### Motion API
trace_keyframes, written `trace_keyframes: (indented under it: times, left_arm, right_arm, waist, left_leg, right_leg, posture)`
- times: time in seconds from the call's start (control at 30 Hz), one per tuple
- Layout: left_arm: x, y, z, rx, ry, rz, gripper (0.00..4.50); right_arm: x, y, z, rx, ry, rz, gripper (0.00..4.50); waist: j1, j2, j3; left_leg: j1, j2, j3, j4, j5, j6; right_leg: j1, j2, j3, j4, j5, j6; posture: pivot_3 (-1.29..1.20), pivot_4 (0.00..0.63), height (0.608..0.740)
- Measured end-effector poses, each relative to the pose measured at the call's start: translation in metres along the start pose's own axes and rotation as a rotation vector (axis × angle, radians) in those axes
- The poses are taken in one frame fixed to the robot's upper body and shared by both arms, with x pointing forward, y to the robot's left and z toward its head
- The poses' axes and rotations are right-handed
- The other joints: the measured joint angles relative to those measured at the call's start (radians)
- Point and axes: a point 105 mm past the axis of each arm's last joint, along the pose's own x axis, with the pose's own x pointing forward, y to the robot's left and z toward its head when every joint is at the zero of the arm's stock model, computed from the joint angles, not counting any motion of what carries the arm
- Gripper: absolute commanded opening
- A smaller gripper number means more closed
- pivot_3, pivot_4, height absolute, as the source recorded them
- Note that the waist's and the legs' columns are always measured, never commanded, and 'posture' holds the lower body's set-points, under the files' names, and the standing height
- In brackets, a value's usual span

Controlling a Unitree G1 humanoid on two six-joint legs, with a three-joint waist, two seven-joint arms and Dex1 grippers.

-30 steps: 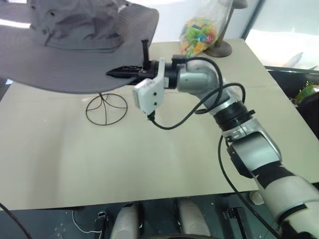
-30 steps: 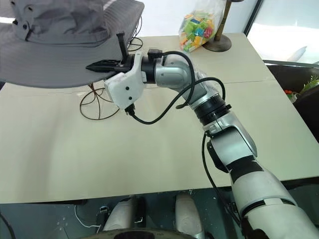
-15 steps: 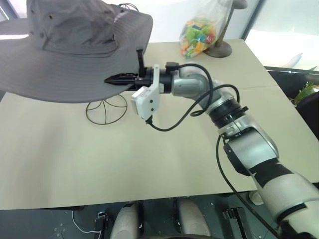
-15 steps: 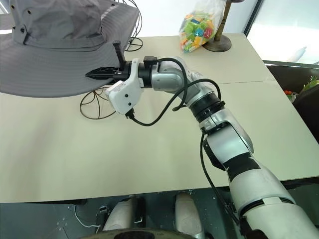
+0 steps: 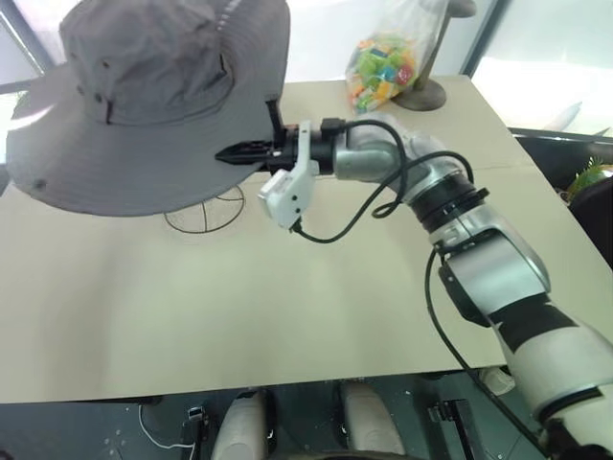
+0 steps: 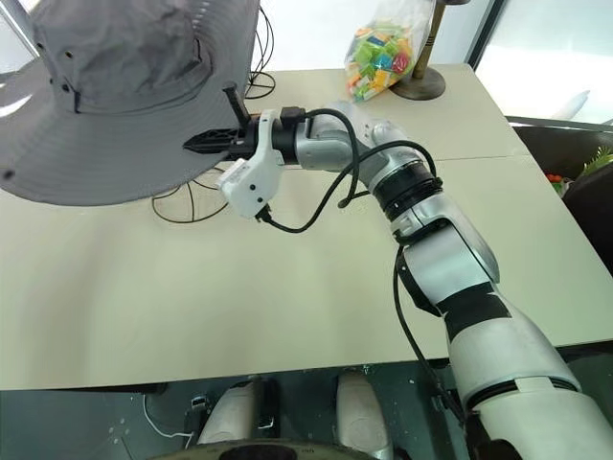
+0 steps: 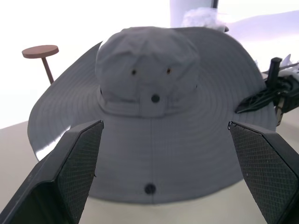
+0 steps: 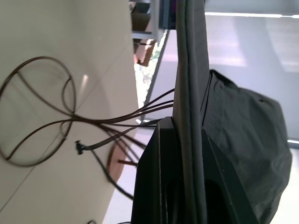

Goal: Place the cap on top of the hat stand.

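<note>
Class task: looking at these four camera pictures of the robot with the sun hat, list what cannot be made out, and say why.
- Hat stand: its cage top is hidden behind the cap in both eye views, so whether the crown sits on it is unclear.
- Bag of coloured pieces: contents too small to identify.

beige table (image 5: 287,316), bright windows (image 5: 546,48) behind, perhaps daylight

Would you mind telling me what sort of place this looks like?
Probably a robot test or demo room beside bright windows. A plain beige table carries props: wire hat stands, a bag of colourful blocks, and a pole stand.
</note>
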Motion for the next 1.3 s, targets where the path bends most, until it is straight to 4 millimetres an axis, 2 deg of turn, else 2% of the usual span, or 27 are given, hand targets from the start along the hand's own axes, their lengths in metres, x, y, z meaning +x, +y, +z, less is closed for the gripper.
trace_keyframes:
  times: [0.23,0.53,0.63,0.87,1.3]
  left_arm:
    - [0.010,0.001,-0.004,0.002,0.002,-0.026,4.50]
    - [0.017,0.001,-0.005,0.002,-0.004,-0.049,4.50]
    - [0.019,0.002,-0.007,-0.004,0.000,-0.055,4.50]
    - [0.020,0.002,-0.008,-0.001,-0.002,-0.062,4.50]
    - [0.030,0.005,-0.014,-0.013,0.007,-0.087,4.50]
  right_arm:
    - [0.013,0.008,0.011,0.195,-0.063,-0.058,0.06]
    - [0.014,0.002,0.005,0.334,-0.043,-0.096,0.06]
    - [0.014,0.000,0.006,0.332,-0.041,-0.095,0.96]
    - [0.013,0.002,0.007,0.351,-0.042,-0.098,4.46]
    - [-0.004,0.015,0.004,0.343,0.008,-0.083,4.46]
  waist:
    - [-0.005,0.000,0.000]
    - [-0.004,0.000,0.000]
    - [-0.004,0.000,0.000]
    - [-0.003,0.000,0.000]
    - [0.004,0.000,0.000]
  left_leg:
    - [0.000,0.001,0.000,0.000,0.000,0.000]
    - [0.000,0.001,-0.001,0.000,0.000,0.001]
    - [0.000,0.001,-0.001,0.000,-0.001,0.001]
    - [0.000,0.001,-0.001,0.000,-0.001,0.001]
    - [0.000,0.001,0.000,0.000,-0.001,0.002]
  right_leg:
    - [0.000,0.001,0.000,0.000,0.000,0.000]
    - [0.000,0.001,0.000,0.000,0.000,0.000]
    - [0.000,0.001,0.000,0.000,0.000,0.000]
    - [0.000,0.001,0.000,0.000,0.000,0.000]
    - [0.000,0.001,0.000,0.000,0.000,0.000]
  posture:
    - [0.00,0.150,0.739]
    - [0.00,0.150,0.739]
    - [0.00,0.150,0.739]
    - [0.00,0.150,0.739]
    - [0.00,0.150,0.739]
